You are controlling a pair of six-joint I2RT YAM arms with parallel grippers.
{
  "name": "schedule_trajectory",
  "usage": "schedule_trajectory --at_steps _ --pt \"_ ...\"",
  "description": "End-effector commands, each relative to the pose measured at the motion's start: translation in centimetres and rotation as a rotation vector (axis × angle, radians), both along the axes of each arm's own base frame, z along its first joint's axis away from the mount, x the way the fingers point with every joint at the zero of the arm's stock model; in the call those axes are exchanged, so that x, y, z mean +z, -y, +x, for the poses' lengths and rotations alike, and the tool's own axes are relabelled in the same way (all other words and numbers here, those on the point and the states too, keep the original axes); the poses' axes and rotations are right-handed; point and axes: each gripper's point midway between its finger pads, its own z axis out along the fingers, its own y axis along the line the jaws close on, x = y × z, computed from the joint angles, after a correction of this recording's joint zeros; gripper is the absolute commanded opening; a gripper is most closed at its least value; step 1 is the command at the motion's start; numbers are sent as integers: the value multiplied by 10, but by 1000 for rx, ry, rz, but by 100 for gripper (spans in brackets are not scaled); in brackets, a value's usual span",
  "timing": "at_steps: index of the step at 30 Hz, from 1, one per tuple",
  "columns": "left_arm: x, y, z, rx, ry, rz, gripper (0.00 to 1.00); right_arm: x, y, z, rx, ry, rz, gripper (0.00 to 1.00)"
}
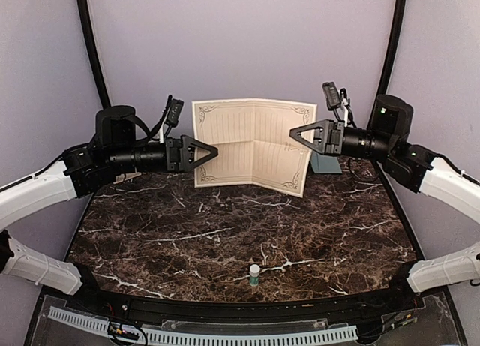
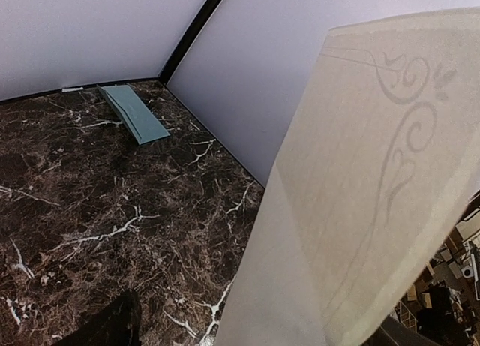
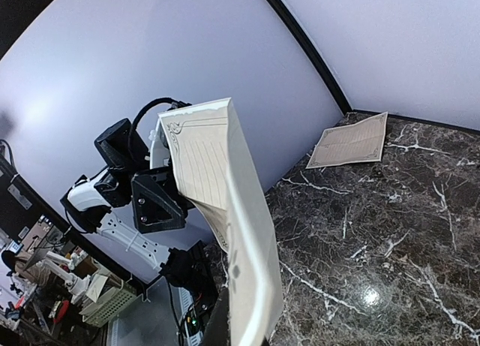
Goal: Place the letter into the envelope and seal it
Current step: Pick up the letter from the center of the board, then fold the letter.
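Note:
The letter (image 1: 251, 143), a tan creased sheet with an ornate border, hangs upright in the air above the back of the table. My right gripper (image 1: 294, 134) is shut on its right edge, and in the right wrist view the sheet (image 3: 232, 233) rises from between my fingers (image 3: 225, 323). My left gripper (image 1: 212, 151) is open at the sheet's left edge. In the left wrist view the paper (image 2: 360, 211) stands inside the open jaws, beside one dark finger (image 2: 112, 323). The teal envelope (image 2: 135, 113) rests at the back right corner, half hidden behind the right gripper (image 1: 328, 164).
A small white glue stick (image 1: 255, 275) stands near the table's front edge. A second tan sheet (image 3: 350, 141) lies flat at the back left by the wall. Lavender walls with black corner posts (image 1: 90, 38) enclose the dark marble table (image 1: 225, 226).

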Motion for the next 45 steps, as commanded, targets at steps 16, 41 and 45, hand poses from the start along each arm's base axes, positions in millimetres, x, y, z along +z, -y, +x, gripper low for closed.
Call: schedule_trajectory --at_steps 16,41,45 --pt "25 -7 9 49 103 -15 50 14 -13 9 42 11 18 0" --pt "12 -6 14 76 51 -29 23 6 -11 8 36 -15 11 0" --pt "7 -4 14 71 36 -19 22 6 -11 9 32 -20 11 0"
